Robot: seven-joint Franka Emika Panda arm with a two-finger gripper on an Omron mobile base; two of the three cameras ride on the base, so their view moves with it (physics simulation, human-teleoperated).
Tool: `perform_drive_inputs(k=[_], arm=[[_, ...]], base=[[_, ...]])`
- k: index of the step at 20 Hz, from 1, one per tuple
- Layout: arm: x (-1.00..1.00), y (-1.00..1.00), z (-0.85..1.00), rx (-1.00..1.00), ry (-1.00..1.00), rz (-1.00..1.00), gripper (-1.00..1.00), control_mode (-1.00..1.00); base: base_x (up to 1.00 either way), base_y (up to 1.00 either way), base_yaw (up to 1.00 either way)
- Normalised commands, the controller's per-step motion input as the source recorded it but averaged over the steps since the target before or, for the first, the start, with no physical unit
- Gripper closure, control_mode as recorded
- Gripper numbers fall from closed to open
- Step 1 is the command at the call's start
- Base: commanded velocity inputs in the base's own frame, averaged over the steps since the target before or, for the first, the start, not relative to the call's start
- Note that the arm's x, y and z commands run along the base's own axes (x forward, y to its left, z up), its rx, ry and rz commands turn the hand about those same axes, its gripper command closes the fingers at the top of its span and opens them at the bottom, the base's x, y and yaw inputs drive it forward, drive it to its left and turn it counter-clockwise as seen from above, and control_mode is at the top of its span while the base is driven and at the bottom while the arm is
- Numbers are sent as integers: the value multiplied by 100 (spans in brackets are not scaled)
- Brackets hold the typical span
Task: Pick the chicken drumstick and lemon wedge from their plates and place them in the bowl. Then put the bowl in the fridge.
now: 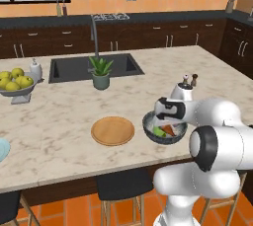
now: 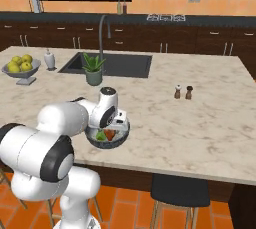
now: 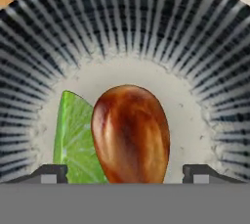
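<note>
Since the drumstick (image 3: 131, 134) and the lemon wedge (image 3: 75, 140) are both already lying in the bowl (image 1: 149, 129), touching each other on its pale floor, I'd say you're at the point of getting hold of the bowl for the fridge trip. The gripper (image 3: 125, 173) hangs right over the middle of the bowl with its fingers apart and nothing between them, one tip either side of the drumstick's fat end. That's the wrong spot for lifting, imo: close here and you'd just pinch the meat. You probably want to slide over to the rim and put one finger inside the wall and one outside, then lift slow and level so the food doesn't roll out. The bowl sits near the front edge of the counter (image 1: 64, 106), just beside the wooden plate (image 1: 112, 130), with the blue plate (image 1: 2, 148) way off at the left edge. Salt and pepper shakers (image 2: 183, 92) stand behind it but well apart, and the potted plant (image 1: 101, 73), sink (image 1: 74, 68) and fruit bowl (image 1: 19, 83) are further back, so nothing really crowds a straight lift. I can't spot the fridge from here, so you'll likely have to drive the base to reach it.
</note>
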Motion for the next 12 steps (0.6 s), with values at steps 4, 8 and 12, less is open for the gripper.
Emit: perform_drive_inputs(k=[4,8,12], arm=[[-55,-2,62,2,-4,0,-100,-100],[-37,-19,63,0,-2,-8,-100,-100],[-6,-72,17,1,0,-17,-100,-100]], base=[[0,0,0],[0,0,0],[0,0,0]])
